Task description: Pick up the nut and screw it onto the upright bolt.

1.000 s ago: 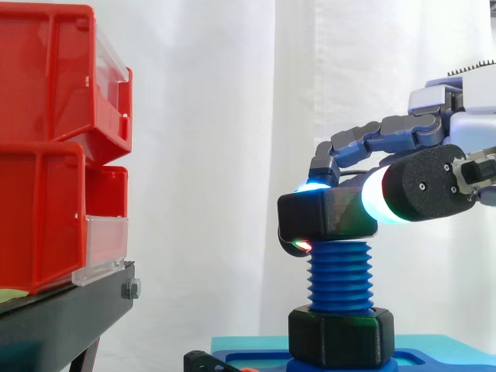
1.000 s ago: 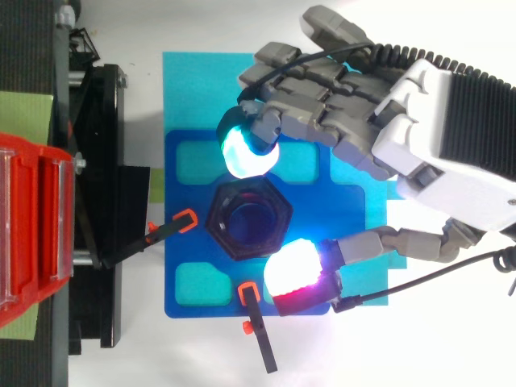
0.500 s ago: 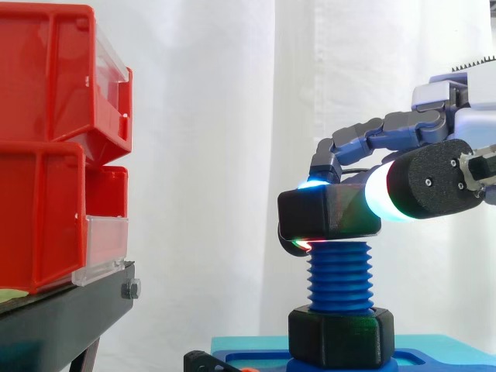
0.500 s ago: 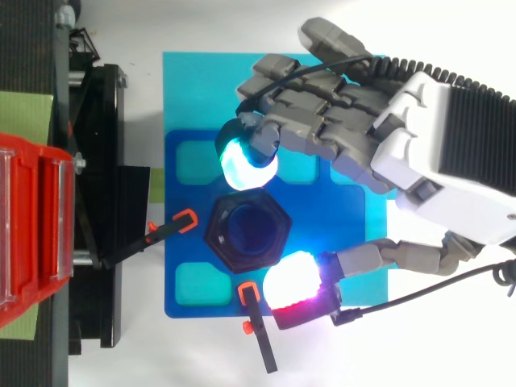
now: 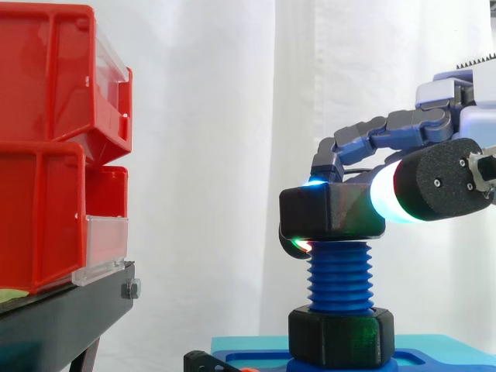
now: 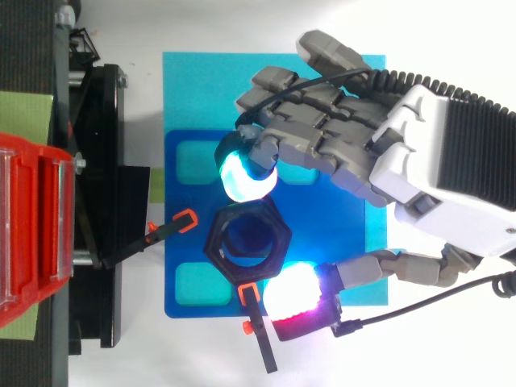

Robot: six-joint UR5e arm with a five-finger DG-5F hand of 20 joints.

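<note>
Fingers (image 6: 246, 176) of the robot hand (image 6: 419, 169) clamp the black hexagonal nut (image 5: 325, 213) from 2 opposite sides. A cyan-glowing pad presses one flat and the thumb's white-and-red pad presses the other. The nut sits level on top of the upright blue bolt (image 5: 339, 275), which rises near the middle of a blue base plate (image 6: 181, 234) laid on a cyan sheet (image 6: 193, 89). A lower nut (image 5: 341, 335), also black, rings the bolt's foot. Beyond the plate's left edge, 2 red bins (image 5: 46, 139) are stacked on a black stand (image 5: 62, 318).

red bins (image 5: 48, 155) well left of bolt (image 5: 339, 277)
</note>
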